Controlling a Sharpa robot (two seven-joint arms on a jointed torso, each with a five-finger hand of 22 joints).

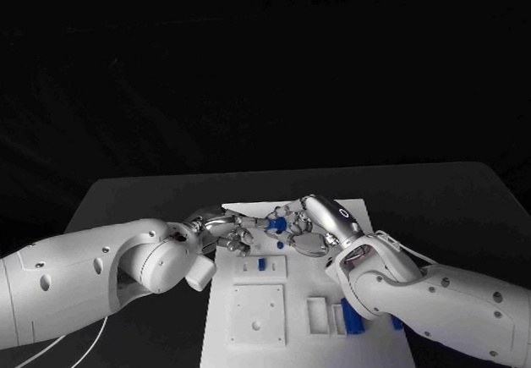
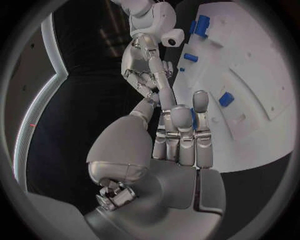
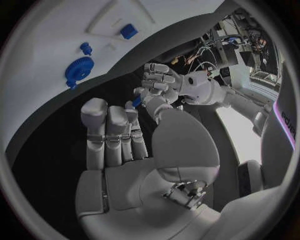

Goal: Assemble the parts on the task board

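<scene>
The white task board (image 1: 304, 351) lies in the middle of the black table. Above its far edge my two hands meet. My left hand (image 1: 220, 231) pinches a small blue part (image 1: 272, 223) at its fingertips; the right wrist view shows that part (image 3: 136, 102) in the left hand (image 3: 161, 86). My right hand (image 1: 315, 223) reaches in from the other side, its fingers (image 3: 109, 132) bent, thumb and index finger closed towards each other, tips close to the part. In the left wrist view a blue sliver of the gear on the board shows behind my left fingers (image 2: 180, 140).
A blue gear (image 3: 79, 70), a small blue peg (image 3: 85, 48) and a blue block (image 3: 129, 31) sit on the board. Other blue pieces (image 1: 262, 265) (image 1: 352, 314) stand nearer the robot, among raised white blocks (image 1: 258, 313). Bare black table surrounds the board.
</scene>
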